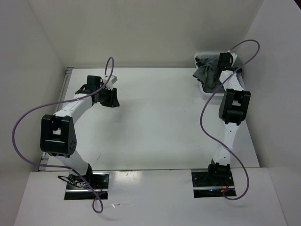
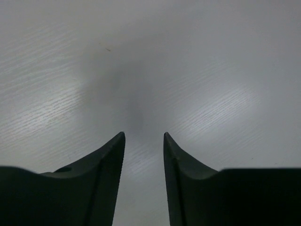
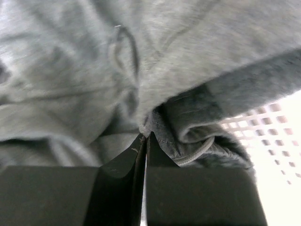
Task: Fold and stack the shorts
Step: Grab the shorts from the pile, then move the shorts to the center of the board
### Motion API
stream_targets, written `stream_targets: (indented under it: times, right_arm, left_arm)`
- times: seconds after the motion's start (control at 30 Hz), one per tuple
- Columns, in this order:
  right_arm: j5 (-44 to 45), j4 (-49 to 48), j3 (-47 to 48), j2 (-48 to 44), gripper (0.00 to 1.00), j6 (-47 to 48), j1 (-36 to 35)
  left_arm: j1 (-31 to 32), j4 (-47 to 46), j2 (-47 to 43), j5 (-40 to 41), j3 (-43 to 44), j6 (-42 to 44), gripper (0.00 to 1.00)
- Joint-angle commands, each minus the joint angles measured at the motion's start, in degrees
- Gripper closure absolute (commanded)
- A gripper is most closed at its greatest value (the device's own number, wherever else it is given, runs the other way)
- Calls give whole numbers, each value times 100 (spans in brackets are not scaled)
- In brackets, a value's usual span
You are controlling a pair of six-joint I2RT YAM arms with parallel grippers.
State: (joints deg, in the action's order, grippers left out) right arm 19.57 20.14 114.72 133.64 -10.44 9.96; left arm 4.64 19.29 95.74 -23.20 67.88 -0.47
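The jaws of the right gripper (image 3: 143, 136) are pressed tight together, and they pinch a fold of the shorts (image 3: 94, 70) between their tips; the jaws of the left gripper (image 2: 144, 134) stand partly apart with a gap between them, and they hold nothing.

The shorts are grey and soft, all bunched up in a heap; a thin drawstring (image 3: 197, 153) curls out of a fold right beside the right fingers. The heap sits in a white basket (image 1: 205, 92); the basket has a wall full of little square holes (image 3: 277, 141); the shorts cover most of it, but much of its rim shows from above. I cannot tell what lies under the heap.

The basket stands in the far right corner of the white table (image 1: 160, 117), close to the back wall (image 1: 155, 28) and the right wall (image 1: 277, 70); the room there is tight. The left gripper hangs over bare table on the far left side, well apart from the basket, near the left wall (image 1: 28, 70); the wide middle of the table lies between the two arms. Purple cables (image 1: 207, 117) loop beside each arm.
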Motion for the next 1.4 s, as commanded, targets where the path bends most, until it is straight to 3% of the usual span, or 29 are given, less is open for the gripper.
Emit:
stream_targets:
  times: [0.0, 0.07, 0.3, 0.77, 0.87, 1.03, 1.23, 1.37]
  right_arm:
    - [10, -178, 41, -506, 100, 78, -598]
    - [160, -107, 94, -620, 100, 25, -810]
    - [494, 166, 824, -716, 100, -432, -1092]
    - [1093, 218, 2387, -2079, 100, 6, -2005]
    - [786, 8, 2652, -2369, 100, 260, -2234]
    - [-5, -441, 3082, -2624, 100, 850, -3262]
    - [-1340, -563, 3215, -2624, 100, 131, -3887]
    - [-2193, -713, 2540, -2816, 100, -116, -3975]
  left_arm:
    - [1, -170, -319, -132, -99, 47, 56]
    - [1, -224, -381, -132, -204, 47, 63]
    - [1, -408, -881, 0, -511, 47, 63]
    - [1, -1120, -1339, 491, -794, 47, 60]
    - [1, -1260, -1392, 562, -679, 47, 60]
    - [-323, -1454, -1392, 562, -407, 47, 59]
    - [-797, -1454, -1392, 677, -12, 47, 57]
    - [-1035, -1507, -1497, 729, 59, 47, 55]
